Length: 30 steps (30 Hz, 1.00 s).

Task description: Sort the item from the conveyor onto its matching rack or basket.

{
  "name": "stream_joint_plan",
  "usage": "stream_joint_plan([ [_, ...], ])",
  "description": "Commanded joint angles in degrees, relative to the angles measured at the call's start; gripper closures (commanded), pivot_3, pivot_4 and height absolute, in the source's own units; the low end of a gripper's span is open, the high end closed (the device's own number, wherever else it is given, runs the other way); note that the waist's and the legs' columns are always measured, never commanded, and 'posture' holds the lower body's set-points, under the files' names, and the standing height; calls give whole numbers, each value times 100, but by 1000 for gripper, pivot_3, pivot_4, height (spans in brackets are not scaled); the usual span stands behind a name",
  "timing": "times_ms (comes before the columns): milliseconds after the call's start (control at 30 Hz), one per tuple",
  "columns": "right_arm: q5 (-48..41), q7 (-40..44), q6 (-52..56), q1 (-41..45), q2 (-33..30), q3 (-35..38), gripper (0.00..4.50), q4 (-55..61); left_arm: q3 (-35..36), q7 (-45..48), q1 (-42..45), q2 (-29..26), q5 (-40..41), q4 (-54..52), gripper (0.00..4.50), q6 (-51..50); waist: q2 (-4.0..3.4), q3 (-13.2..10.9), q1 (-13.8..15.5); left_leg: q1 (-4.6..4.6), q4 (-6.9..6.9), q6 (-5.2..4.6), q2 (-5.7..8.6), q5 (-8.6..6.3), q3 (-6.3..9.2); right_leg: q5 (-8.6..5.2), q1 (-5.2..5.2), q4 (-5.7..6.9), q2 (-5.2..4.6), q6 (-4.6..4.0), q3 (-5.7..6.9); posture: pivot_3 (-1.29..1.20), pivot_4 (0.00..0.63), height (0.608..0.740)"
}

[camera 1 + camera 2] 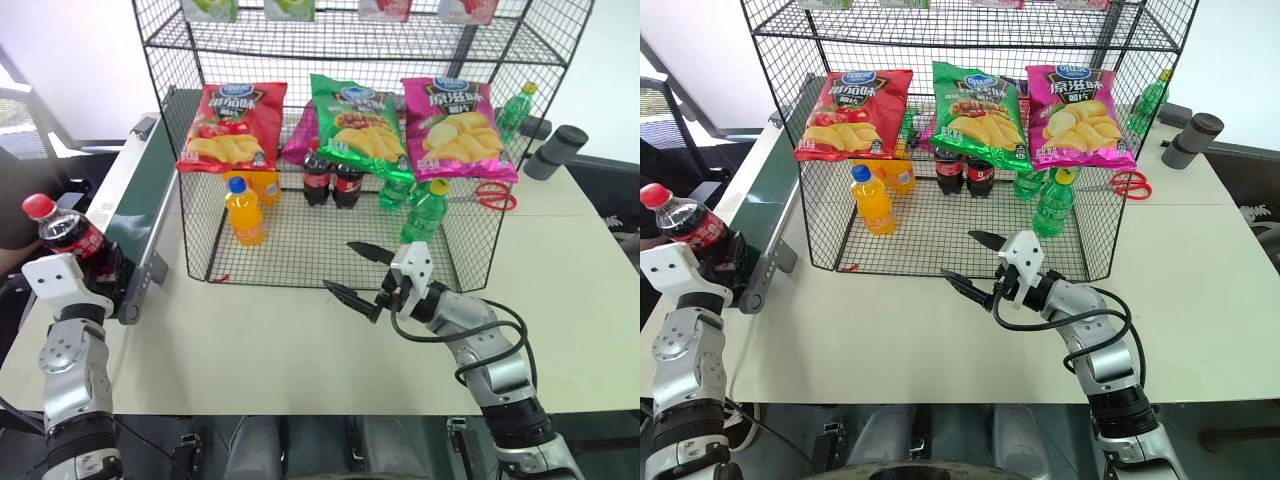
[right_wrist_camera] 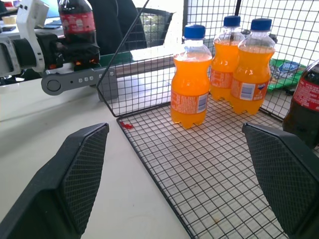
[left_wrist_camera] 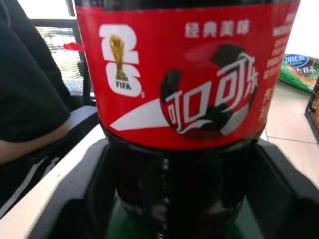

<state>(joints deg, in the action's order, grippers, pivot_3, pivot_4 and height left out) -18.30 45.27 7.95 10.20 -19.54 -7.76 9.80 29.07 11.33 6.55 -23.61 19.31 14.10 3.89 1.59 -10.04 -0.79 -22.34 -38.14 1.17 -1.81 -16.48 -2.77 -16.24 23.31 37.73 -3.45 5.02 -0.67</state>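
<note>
The item, a small cola bottle (image 1: 65, 232) with a red cap and red label, stands tilted at the near end of the conveyor (image 1: 135, 200). My left gripper (image 1: 100, 266) is shut on its lower body; in the left wrist view the black fingers (image 3: 84, 199) press against both sides of the bottle (image 3: 184, 99). My right gripper (image 1: 340, 266) hovers open and holds nothing, just in front of the open front edge of the black wire rack's bottom basket (image 1: 300, 240). The right wrist view looks between its fingers (image 2: 79, 169) into the basket.
In the basket stand orange-soda bottles (image 1: 245, 212), two cola bottles (image 1: 332, 180) and green bottles (image 1: 425, 208). Chip bags (image 1: 350, 125) hang over the tier above. Red scissors (image 1: 490, 195) and a grey cylinder (image 1: 555, 150) lie on the table to the right. A person's arm (image 3: 30, 139) is beside the conveyor.
</note>
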Motion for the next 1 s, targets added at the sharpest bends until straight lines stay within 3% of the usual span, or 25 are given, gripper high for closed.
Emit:
stream_joint_plan([
  [33, -15, 14, -100, 82, 13, 11, 0, 92, 138, 109, -8, -116, 76, -238, 1520, 183, 0, 0, 3, 0, 0, 0, 0, 0, 0, 0, 0, 0, -1, 0, 0, 0, 150, 740],
  [167, -38, 48, -42, 94, -29, 25, 0, 115, 145, 617, -143, -213, 401, -755, 1520, 204, 7, -1, -3, -1, 0, 0, 0, 0, 1, 0, 1, 0, -1, 0, 0, 0, 150, 740],
  [267, -102, 106, 55, 116, -76, 37, 0, 180, -213, 1774, -629, -610, 810, -1696, 1520, -104, 30, 0, -21, -12, 1, 1, -3, 0, 2, 0, 11, -3, -2, -1, 1, 0, 150, 740],
  [367, -249, 187, 173, 164, -124, 101, 0, 254, -433, 2696, -1264, -1155, 1492, -2704, 1520, -970, 27, -1, -38, -13, 12, 3, -2, -2, 4, -1, 10, -17, -11, -5, -1, 0, 150, 740],
  [533, -641, 357, 454, 206, -181, 212, 0, 323, -1083, 3138, -1481, -1547, 1741, -3566, 1520, -1868, 3, -5, -34, -10, 19, 4, -1, -2, 6, -11, 7, -26, -18, -23, 0, 0, 150, 740],
  [667, -940, 478, 802, 227, -251, 200, 0, 525, -2108, 3229, -1024, -1383, 1472, -3758, 1520, -2265, 2, -7, -17, -11, 19, 4, 1, -2, 5, -12, 7, -27, -18, -24, 0, 0, 150, 740],
  [833, -1149, 524, 1198, 149, -296, 33, 0, 930, -3305, 3693, -20, -929, 882, -3145, 1520, -2065, -2, -8, 0, -13, 18, 2, 2, -1, 4, -2, 7, -27, -14, -7, 1, 0, 150, 740],
  [1000, -1065, 308, 1216, 213, -205, 94, 0, 915, -4000, 4209, 857, -514, 411, -2553, 1520, -1669, -2, -9, -10, -14, 16, -1, 3, 0, -1, -1, 9, -26, -1, -4, -2, 0, 150, 740],
])
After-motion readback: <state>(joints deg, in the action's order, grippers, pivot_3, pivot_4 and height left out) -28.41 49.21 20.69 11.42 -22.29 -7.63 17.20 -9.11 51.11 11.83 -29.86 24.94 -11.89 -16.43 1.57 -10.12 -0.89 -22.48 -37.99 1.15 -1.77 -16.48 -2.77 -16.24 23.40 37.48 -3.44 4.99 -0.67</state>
